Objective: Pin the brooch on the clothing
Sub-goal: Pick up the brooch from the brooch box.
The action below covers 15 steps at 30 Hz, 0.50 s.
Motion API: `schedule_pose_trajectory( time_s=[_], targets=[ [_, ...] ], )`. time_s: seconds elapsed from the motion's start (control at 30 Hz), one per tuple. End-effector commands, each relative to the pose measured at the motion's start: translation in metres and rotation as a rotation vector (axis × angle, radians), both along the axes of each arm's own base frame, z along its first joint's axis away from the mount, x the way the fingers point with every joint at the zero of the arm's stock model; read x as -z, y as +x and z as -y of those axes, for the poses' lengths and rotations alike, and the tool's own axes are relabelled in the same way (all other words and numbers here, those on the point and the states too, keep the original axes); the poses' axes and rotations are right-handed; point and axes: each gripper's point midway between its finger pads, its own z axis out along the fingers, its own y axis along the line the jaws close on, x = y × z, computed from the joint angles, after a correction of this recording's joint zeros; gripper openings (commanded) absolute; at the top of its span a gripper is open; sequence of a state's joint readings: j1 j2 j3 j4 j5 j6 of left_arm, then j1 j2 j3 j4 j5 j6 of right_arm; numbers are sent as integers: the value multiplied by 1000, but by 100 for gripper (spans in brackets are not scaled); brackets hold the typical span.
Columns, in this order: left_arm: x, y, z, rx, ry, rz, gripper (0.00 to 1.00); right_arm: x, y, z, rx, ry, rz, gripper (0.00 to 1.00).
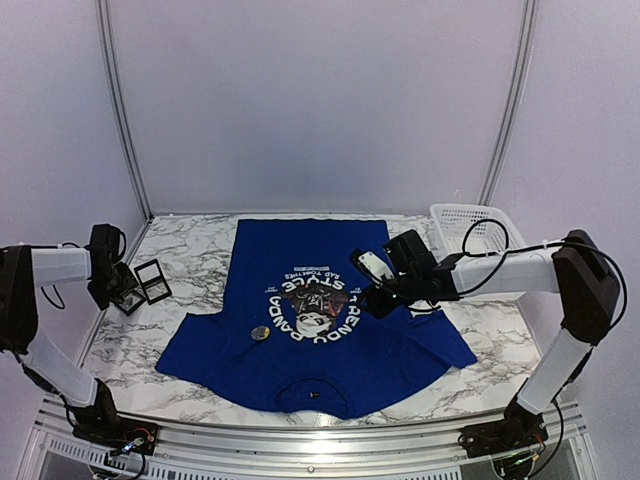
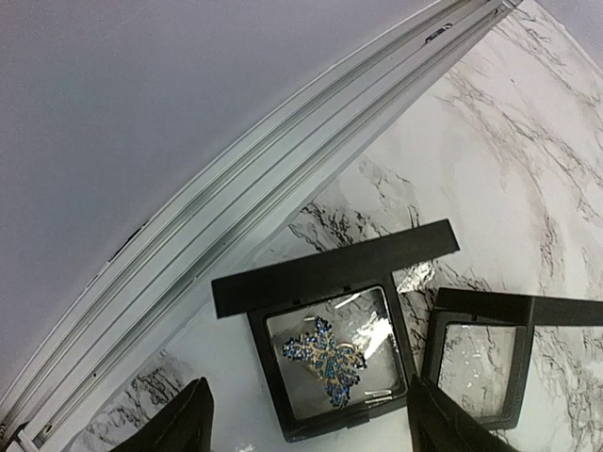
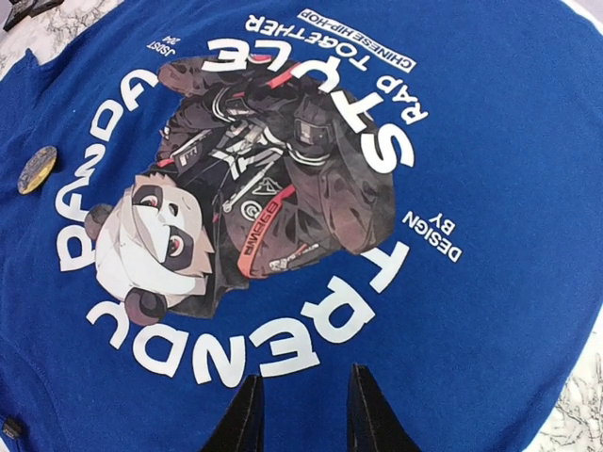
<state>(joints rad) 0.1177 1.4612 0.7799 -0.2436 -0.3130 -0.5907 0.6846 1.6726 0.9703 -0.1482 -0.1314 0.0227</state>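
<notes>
Left fingers [image 2: 184, 424], spread, flank the boxed brooch [image 2: 325, 363]: pickup step, I judge; next, lower and pinch. Right fingers [image 3: 372, 414], parted, overhang the clothing [image 3: 490, 141].

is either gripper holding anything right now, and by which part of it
Nothing is held. The left gripper is open over the brooch in its box; the right gripper is open over the shirt.

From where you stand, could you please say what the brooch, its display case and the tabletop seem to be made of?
Brooch: probably gold-toned metal set with glittering blue stones. Display case: matte black frame, likely plastic, with a clear window catching glare. Tabletop: white with grey veining, marble or a marble-look laminate.
</notes>
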Motion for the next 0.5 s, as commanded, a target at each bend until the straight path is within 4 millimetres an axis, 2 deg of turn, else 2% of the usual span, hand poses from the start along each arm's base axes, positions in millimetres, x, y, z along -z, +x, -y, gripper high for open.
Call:
schedule_pose_trajectory(
  time_s=[0.0,0.13,0.47],
  targets=[
    [4,18,-6,24,17,-12,71,-6,9,-2,-5,26,20,25],
    [17,24,-3,50,-1,-50,61,-4,10,-1,-3,30,15,25],
    [41,17,-2,52,-7,-120,62,-1,9,-1,-10,36,0,24]
  ],
)
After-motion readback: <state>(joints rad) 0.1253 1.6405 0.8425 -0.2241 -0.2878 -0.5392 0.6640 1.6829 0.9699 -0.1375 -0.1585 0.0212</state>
